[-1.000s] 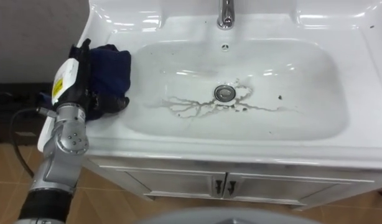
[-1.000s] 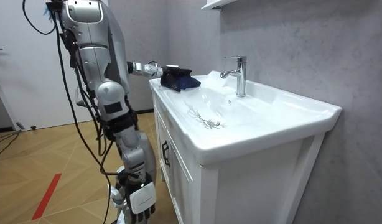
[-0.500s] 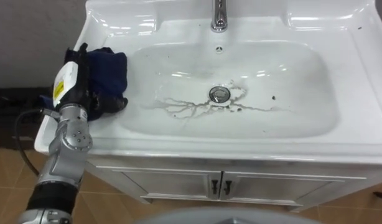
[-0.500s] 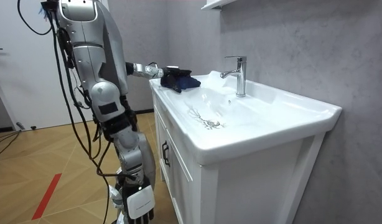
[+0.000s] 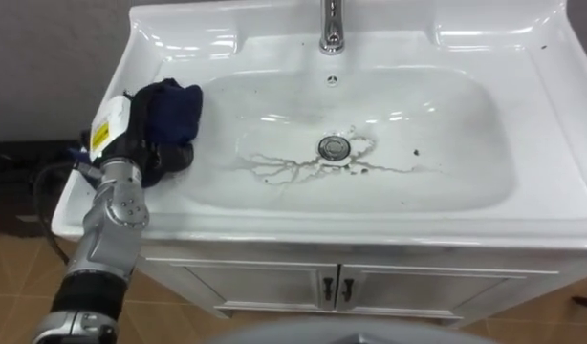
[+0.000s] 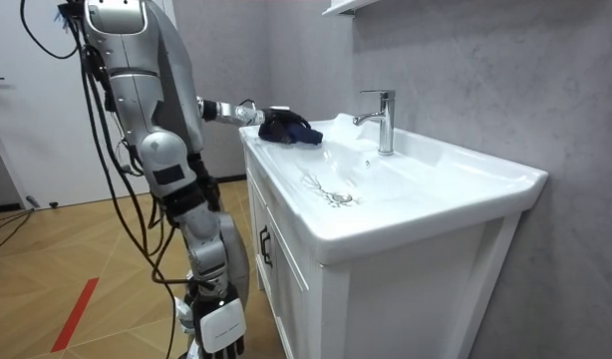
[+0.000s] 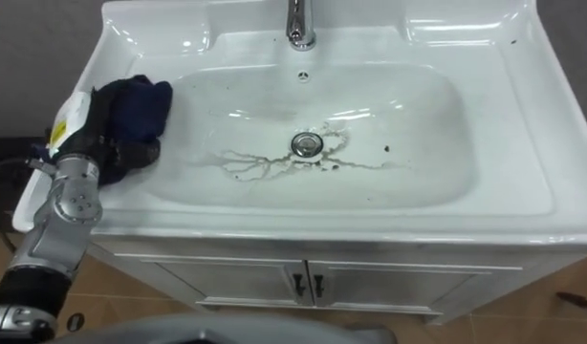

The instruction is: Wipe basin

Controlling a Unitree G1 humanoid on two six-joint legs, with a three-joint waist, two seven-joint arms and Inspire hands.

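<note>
Room view: right robot hand [image 6: 218,324] hangs low; eye views: left robot hand [image 5: 142,153] closing on cloth [image 5: 176,107] at basin [image 5: 446,186].

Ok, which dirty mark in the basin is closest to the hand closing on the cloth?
The branching dark streaks left of the drain, reaching toward the left hand and its blue cloth. The lone speck lies right of the drain, farther off.

Cloth [image 5: 174,107] on left rim of basin [image 5: 446,205], left hand [image 5: 131,145] closing on it. Tap [image 5: 332,24] at back centre, behind drain [image 5: 334,146]. Streaks [image 5: 274,164] either side of drain. Cabinet doors [image 5: 274,287] below front edge.
</note>
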